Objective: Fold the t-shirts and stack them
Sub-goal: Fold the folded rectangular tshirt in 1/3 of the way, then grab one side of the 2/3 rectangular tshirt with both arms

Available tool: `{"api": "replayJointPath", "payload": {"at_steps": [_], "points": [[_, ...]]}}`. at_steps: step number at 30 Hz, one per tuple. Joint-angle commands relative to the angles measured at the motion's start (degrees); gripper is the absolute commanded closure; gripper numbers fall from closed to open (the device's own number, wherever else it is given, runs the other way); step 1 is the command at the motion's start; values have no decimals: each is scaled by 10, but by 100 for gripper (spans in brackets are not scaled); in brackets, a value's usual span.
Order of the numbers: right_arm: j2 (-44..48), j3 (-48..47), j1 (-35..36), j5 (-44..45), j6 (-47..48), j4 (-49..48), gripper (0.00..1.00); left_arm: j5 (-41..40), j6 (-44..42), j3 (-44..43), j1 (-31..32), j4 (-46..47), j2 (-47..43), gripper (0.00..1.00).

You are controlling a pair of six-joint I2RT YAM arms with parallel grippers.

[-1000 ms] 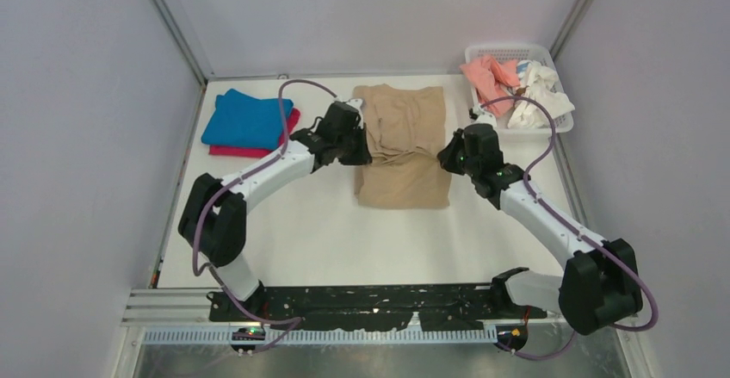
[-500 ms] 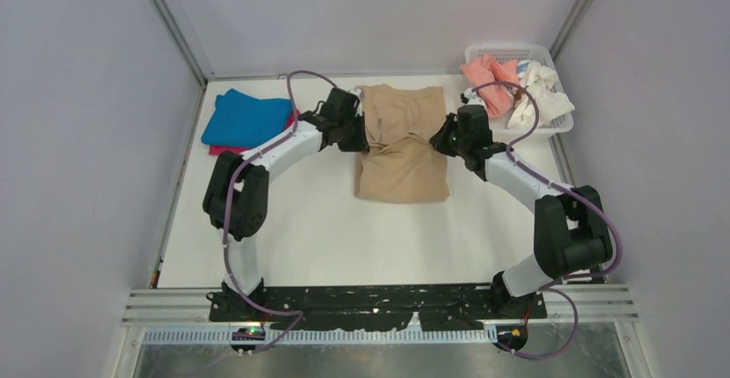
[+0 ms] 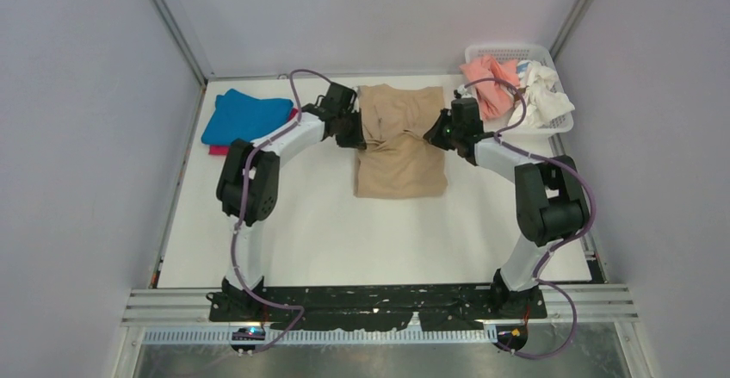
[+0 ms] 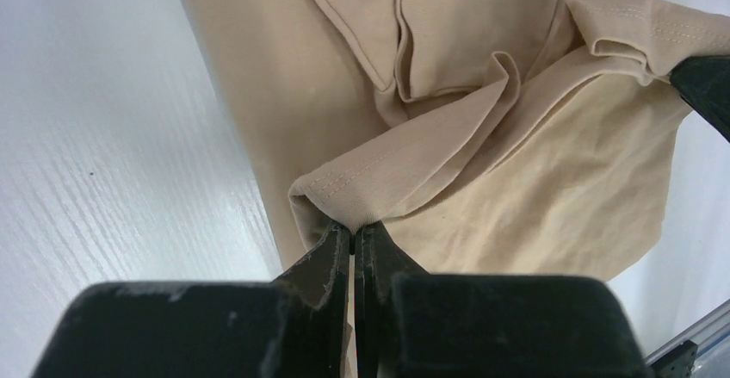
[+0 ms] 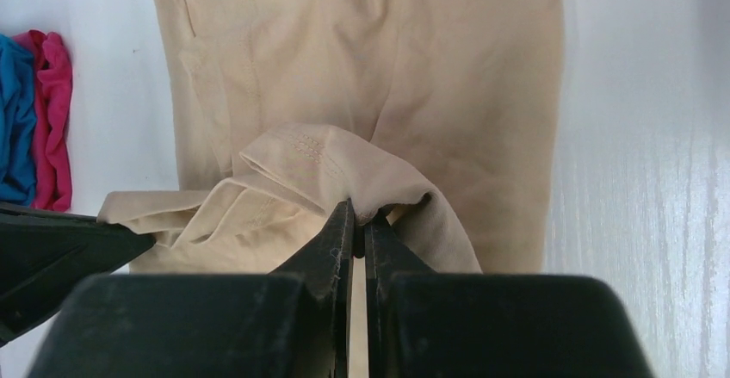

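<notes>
The tan t-shirt [image 3: 401,150] lies at the table's far middle, its near edge lifted and carried back over itself. My left gripper [image 3: 355,133] is shut on the tan shirt's hemmed left corner [image 4: 344,190], and my left gripper's tips [image 4: 354,227] pinch the cloth. My right gripper [image 3: 435,133] is shut on the tan shirt's right corner [image 5: 344,171], and its tips [image 5: 359,214] pinch the fold. A folded bright blue shirt [image 3: 244,117] lies on a magenta-pink one [image 3: 225,149] at the far left. The salmon-pink shirt [image 3: 486,81] and the white shirt [image 3: 541,96] lie crumpled in the basket.
The white plastic mesh basket [image 3: 508,52] stands at the far right corner. Grey walls close in the table on three sides. The blue and pink pile also shows at the left edge of the right wrist view [image 5: 34,120]. Bare white tabletop [image 3: 361,236] lies between the shirt and the arm bases.
Both grippers have moved toward the far edge, carrying the tan shirt's near hem back over it. The shirt looks shorter. Both arms stretch further out.
</notes>
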State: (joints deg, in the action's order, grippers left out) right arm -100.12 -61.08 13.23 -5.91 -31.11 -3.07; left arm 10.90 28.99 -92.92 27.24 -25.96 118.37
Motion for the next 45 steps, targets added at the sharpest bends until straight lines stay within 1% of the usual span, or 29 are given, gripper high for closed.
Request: {"api": "replayJointPath", "payload": {"at_steps": [1, 4, 5, 6, 8, 9, 10, 11, 12, 13, 14, 16, 18, 21, 23, 24, 25, 27, 28, 30, 31, 33, 36, 39, 42, 45], "points": [[0, -19, -4, 14, -15, -35, 94, 23, -13, -35, -10, -7, 14, 95], [-3, -19, -8, 33, -17, -30, 94, 30, -14, -45, -11, -9, 21, 91], [-6, -19, -9, 34, -22, -27, 89, 34, -15, -49, -12, -12, 25, 87], [-9, -21, -10, 33, -29, -25, 86, 36, -15, -52, -13, -16, 25, 79], [-11, -23, -11, 33, -35, -23, 80, 36, -17, -52, -15, -22, 18, 53], [-11, -27, -11, 31, -35, -22, 73, 34, -15, -47, -18, -20, 9, 46], [-8, -29, -10, 32, -33, -16, 61, 30, -12, -30, -21, -13, -11, 37], [-2, -32, -11, 34, -32, -12, 53, 27, -8, -13, -23, -1, -32, 26], [2, -33, -11, 36, -32, -3, 38, 22, -5, 8, -24, 11, -53, 10], [12, -32, -11, 43, -33, 3, 32, 18, -4, 30, -25, 28, -78, 2], [19, -30, -11, 45, -33, 11, 22, 18, -1, 51, -25, 42, -101, 1], [43, -5, -10, 45, -36, 15, 13, 28, 8, 89, -24, 68, -137, 0], [72, 20, -9, 35, -38, 17, 8, 57, 20, 122, -24, 79, -159, 0], [134, 64, -6, 32, -26, 23, 4, 96, 50, 172, -20, 112, -183, 0], [174, 96, -5, 12, -14, 12, 1, 121, 64, 201, -14, 141, -195, 0], [193, 113, -5, -16, -11, 7, 1, 137, 68, 204, -10, 152, -195, 0], [199, 120, -5, -32, -8, -3, 4, 154, 72, 202, -4, 162, -190, 0], [203, 138, -4, -87, -33, -28, 5, 186, 81, 191, 7, 171, -169, 0], [196, 156, -5, -123, -63, -44, 5, 198, 86, 187, 13, 176, -157, 0], [180, 187, -5, -166, -106, -98, 5, 206, 95, 185, 22, 185, -137, 1], [173, 197, -5, -184, -116, -126, 5, 206, 95, 188, 25, 185, -130, 0], [150, 231, -5, -199, -133, -150, 5, 210, 98, 203, 27, 187, -121, 0], [133, 263, -5, -199, -139, -162, 5, 204, 97, 240, 27, 189, -111, 1], [132, 302, -5, -181, -136, -145, 5, 193, 92, 279, 27, 181, -109, 0], [151, 337, -5, -156, -127, -114, 5, 172, 83, 334, 27, 179, -121, 0], [186, 375, -5, -136, -113, -87, 5, 173, 86, 379, 27, 186, -134, 1]]}}
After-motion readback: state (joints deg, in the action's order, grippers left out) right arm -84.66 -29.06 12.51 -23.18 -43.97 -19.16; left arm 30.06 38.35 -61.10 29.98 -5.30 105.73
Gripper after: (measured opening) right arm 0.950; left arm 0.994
